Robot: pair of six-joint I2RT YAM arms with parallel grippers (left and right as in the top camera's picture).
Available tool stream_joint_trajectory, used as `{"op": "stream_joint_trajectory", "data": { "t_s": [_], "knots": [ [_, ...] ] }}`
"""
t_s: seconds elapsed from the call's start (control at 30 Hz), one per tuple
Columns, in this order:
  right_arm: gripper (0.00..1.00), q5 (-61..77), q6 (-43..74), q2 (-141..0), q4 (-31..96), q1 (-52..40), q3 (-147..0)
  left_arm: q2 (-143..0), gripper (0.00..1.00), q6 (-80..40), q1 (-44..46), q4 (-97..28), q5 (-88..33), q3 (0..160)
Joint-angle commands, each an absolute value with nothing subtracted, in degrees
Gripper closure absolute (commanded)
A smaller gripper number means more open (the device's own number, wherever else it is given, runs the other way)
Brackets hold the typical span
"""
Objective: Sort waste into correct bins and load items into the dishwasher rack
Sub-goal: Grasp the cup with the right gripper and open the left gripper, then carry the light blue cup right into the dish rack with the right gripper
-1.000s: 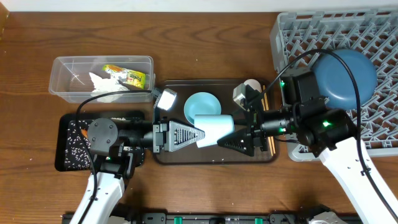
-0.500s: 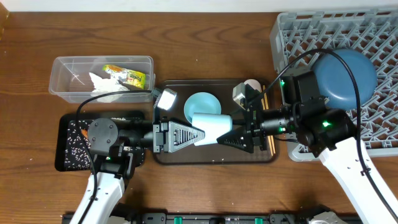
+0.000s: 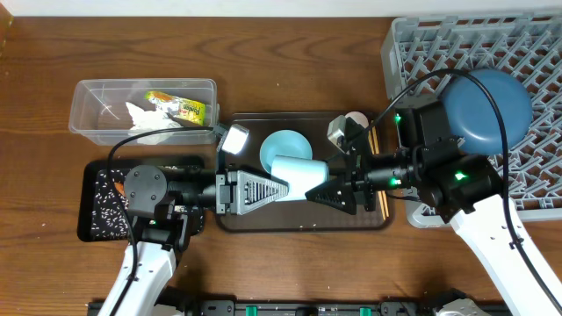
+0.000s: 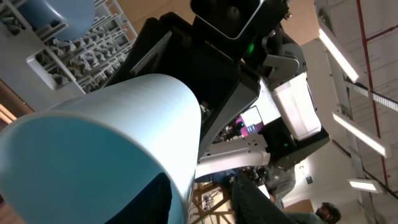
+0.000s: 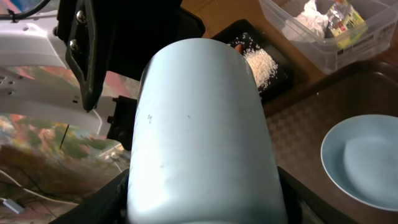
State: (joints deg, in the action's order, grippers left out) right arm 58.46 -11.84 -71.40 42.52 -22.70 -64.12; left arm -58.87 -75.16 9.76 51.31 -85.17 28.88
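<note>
filling both wrist views, pale-blue cup (image 3: 297, 173) clamped by right gripper (image 3: 318, 194); left gripper (image 3: 279, 190) unclear.

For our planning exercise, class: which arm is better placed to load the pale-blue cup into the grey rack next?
Probably right. The right hand grips the pale-blue cup, and the grey rack sits on that side; the left hand is farther from it.

Overhead light: bright and even, from above, with a soft sheen on the table (image 3: 290, 61) toward 12 o'clock.
Shadows: faint and short, close under the arms.
Glare: the small camera on the left wrist is blown out; the ceiling strips (image 4: 339, 53) flare at 2 o'clock in the left wrist view.
Focus: the pale-blue cup (image 4: 106, 137) is soft and oversized in both wrist views, the backgrounds sharper.
</note>
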Motion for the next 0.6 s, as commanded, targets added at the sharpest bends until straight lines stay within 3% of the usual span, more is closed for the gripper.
{"op": "stream_joint_trajectory", "data": {
  "t_s": [0.0,0.2,0.57],
  "knots": [
    [0.63,49.2,-9.7,-71.5,42.3,-20.9,-64.7,-58.2,0.64,-75.1,10.0,52.0,-88.1,29.5],
    [0.69,46.5,-7.7,-71.5,42.9,-16.9,-64.7,-58.2,0.65,-75.1,10.0,52.0,-88.1,29.5],
    [0.65,42.8,-6.7,-71.5,47.5,-7.1,-64.7,-58.2,0.65,-74.7,10.0,52.0,-88.1,29.5]
  ]
}}
